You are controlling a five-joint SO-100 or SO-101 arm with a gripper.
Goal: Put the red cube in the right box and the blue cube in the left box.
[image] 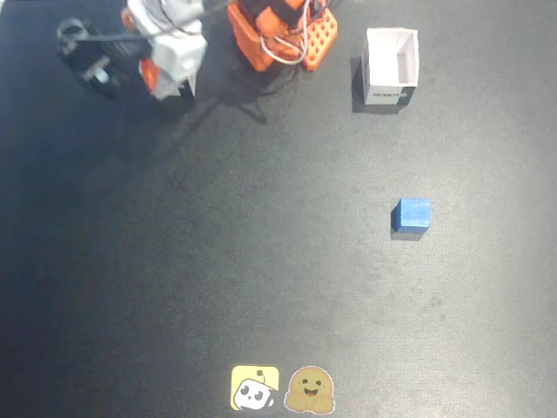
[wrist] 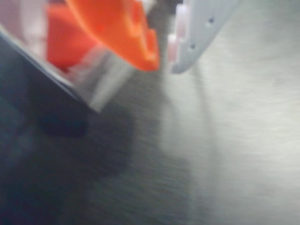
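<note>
Fixed view: the blue cube (image: 412, 213) lies toward the surface's right edge, well apart from the top-left gripper (wrist: 164, 58), whose jaws stand slightly parted.

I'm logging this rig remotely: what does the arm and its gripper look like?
In the fixed view the arm is white with orange parts, on an orange base with a perforated side and looping white cables. The blurred wrist view shows the gripper with one orange finger and one pale grey finger with small holes.
</note>
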